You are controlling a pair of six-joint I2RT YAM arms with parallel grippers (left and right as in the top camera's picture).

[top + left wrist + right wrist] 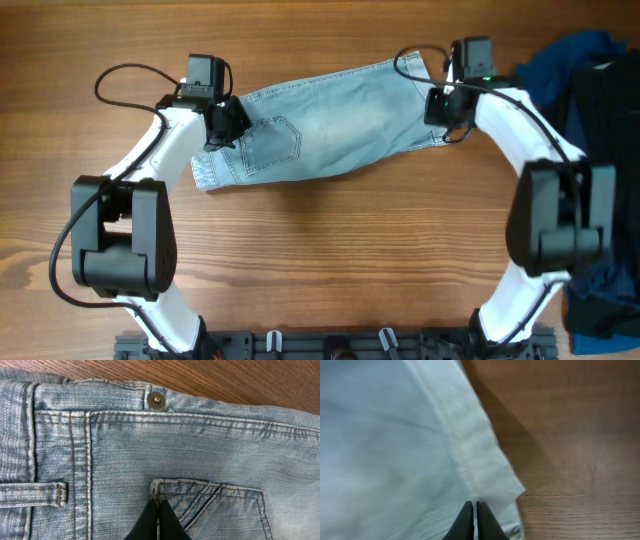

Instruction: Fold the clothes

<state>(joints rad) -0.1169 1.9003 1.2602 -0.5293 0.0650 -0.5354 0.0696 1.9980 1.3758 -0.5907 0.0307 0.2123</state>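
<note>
Wooden table point(330, 260) under denim jeans point(340, 115)

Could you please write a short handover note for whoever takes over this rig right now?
Left pincer: shut and empty over the jeans at the back pocket corner, waist end.
Right pincer: shut on the jeans at the hemmed cuff.
Jeans lie across the far side of the table, already doubled leg on leg.
Left to do: fold cuff to waist.
Dark garments are piled at the right edge.

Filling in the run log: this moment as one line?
task: fold | jeans: flat on table | left gripper: shut at pocket corner | right gripper: shut on cuff hem
</note>
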